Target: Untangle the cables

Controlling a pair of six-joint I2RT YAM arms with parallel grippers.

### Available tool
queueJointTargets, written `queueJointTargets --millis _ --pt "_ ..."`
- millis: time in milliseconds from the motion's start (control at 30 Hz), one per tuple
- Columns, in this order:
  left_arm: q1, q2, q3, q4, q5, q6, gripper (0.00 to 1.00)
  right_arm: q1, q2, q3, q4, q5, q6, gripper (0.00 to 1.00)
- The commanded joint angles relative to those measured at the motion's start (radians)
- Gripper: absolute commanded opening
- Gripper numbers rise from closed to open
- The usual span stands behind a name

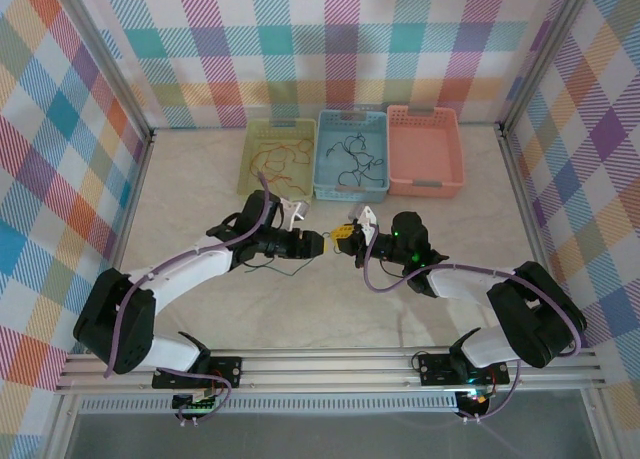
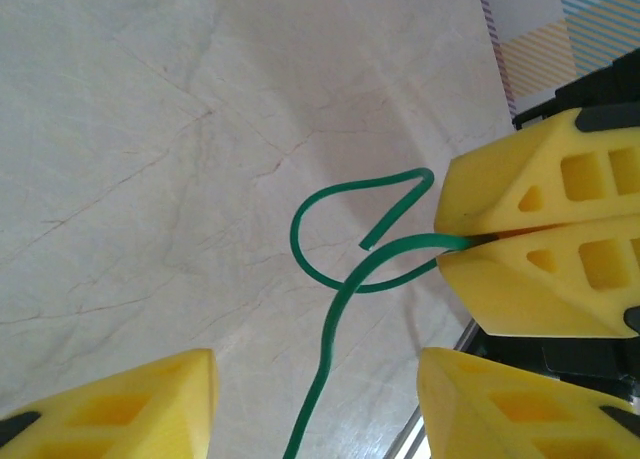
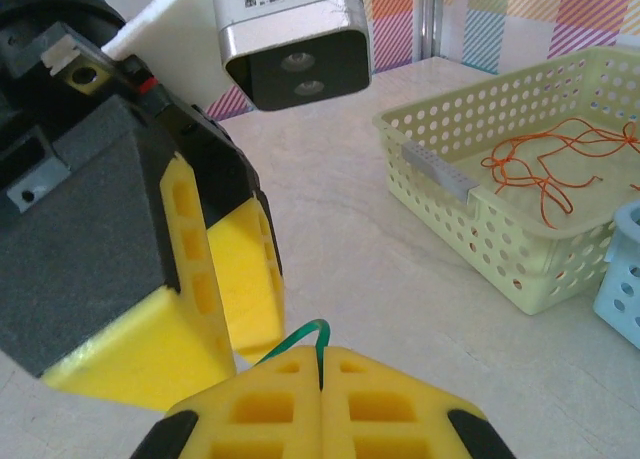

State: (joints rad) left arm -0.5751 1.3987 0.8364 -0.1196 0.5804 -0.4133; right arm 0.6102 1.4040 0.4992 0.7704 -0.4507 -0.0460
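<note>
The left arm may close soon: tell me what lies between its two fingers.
Left wrist view: the green cable runs between the open fingers of the left gripper, touching neither; the right gripper, shut, holds it.

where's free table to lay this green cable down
Bare table between the near rail and the left gripper and right gripper, and left of the yellow basket toward the wall. Crowded mid-table where both meet around the green cable.

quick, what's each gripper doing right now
left gripper: open, green cable passes between its fingers, ungripped
right gripper: closed on the green cable
</note>
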Motion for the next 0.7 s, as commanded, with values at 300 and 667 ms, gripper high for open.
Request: queueJointTargets --millis 300,667 --pt "-0.019 0.038 -0.008 0.028 0.037 0.008 0.27 0.003 -0.021 -0.012 0.042 -0.006 -0.013 0.00" --pt "-0.019 -0.054 -0.044 0.059 -0.024 -0.003 0.00 0.003 -0.026 -0.010 0.042 0.024 0.004 0.29"
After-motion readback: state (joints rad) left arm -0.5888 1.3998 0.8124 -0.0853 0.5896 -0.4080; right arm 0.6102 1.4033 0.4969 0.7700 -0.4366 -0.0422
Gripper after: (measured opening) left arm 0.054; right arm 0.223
